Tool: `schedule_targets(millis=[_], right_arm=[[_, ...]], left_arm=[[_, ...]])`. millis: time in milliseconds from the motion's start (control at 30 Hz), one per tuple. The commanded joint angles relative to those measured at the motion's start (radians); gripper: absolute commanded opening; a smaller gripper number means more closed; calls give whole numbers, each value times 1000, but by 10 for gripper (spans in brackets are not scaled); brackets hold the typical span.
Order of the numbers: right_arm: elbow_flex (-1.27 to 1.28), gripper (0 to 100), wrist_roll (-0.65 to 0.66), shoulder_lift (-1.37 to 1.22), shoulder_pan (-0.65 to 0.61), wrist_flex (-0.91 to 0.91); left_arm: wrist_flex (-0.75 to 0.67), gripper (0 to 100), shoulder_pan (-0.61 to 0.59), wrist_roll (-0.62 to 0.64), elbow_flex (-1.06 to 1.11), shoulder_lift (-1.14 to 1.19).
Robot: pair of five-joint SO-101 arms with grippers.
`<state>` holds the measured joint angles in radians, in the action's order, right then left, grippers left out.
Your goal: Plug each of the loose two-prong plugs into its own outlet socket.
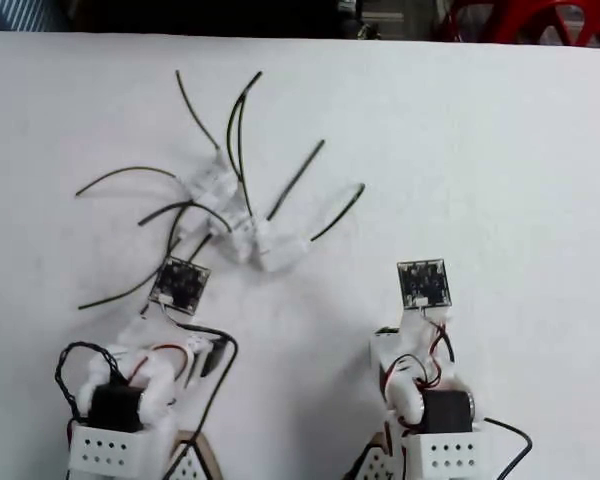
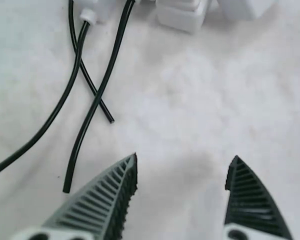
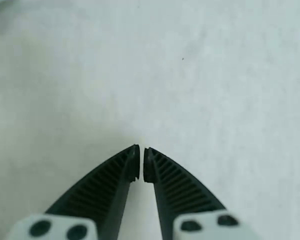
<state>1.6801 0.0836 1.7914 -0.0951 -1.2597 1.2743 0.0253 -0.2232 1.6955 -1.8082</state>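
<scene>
Here, white plugs point(image 1: 263, 244) amid black cords point(image 2: 96, 95).

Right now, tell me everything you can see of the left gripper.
The left gripper is open, with its two pointed fingers set wide apart. The fingers look like dark plastic with ribbed inner faces, and there are white mounts at their base. Nothing sits between them. The gripper is above a bare patch of the white table. Ahead of it lie crossed black wires and, farther on, white blocks.
</scene>
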Motion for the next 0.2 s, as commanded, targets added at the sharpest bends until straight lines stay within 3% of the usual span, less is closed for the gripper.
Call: schedule_targets(millis=[0,167], right_arm=[[11,19,0,5,2,-7],[11,19,0,5,2,-7]], left_arm=[[6,283,19,-8,-3,-8],[6,283,18,-8,-3,-8]])
